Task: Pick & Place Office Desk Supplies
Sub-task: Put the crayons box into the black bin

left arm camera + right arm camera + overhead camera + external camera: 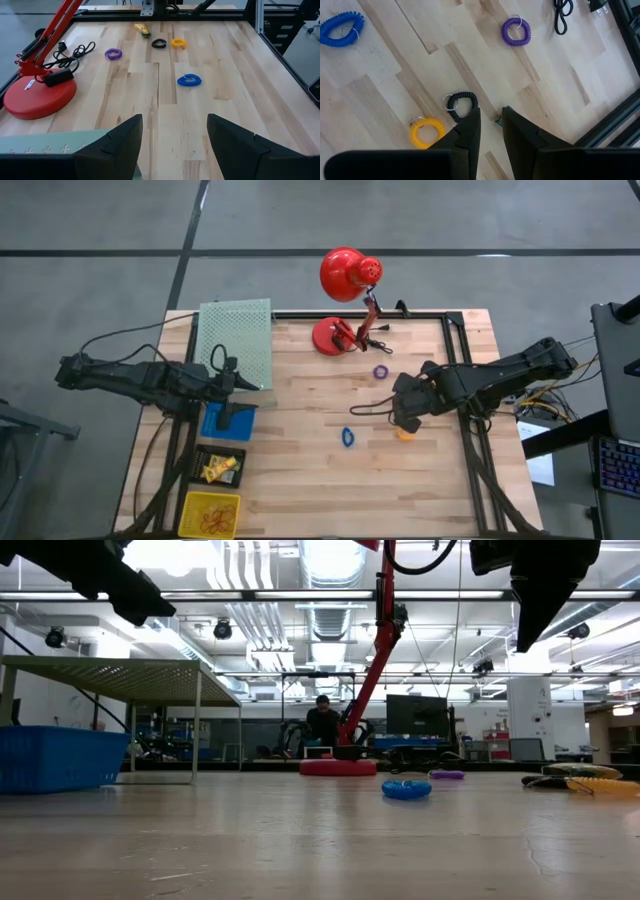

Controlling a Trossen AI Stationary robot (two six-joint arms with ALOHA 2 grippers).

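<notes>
Several small coil rings lie flat on the wooden table: a purple one (380, 371) (516, 31), a blue one (347, 437) (189, 80), a black one (461, 104) (159, 43) and an orange-yellow one (403, 433) (426, 131). A small yellow rectangular piece (142, 31) lies just beyond the black ring. My right gripper (405, 417) (490, 117) hovers well above the black and orange rings, fingers a narrow gap apart, holding nothing. My left gripper (235, 378) (175, 145) hangs partly open and empty by the green shelf, over the blue bin.
A red desk lamp (345, 280) stands on its round base (37, 95) at the far side, its black cord (75, 52) trailing beside it. A green perforated shelf (237, 340) sits far left. Blue (228, 420), black (220, 467) and yellow (212, 513) bins line the left side.
</notes>
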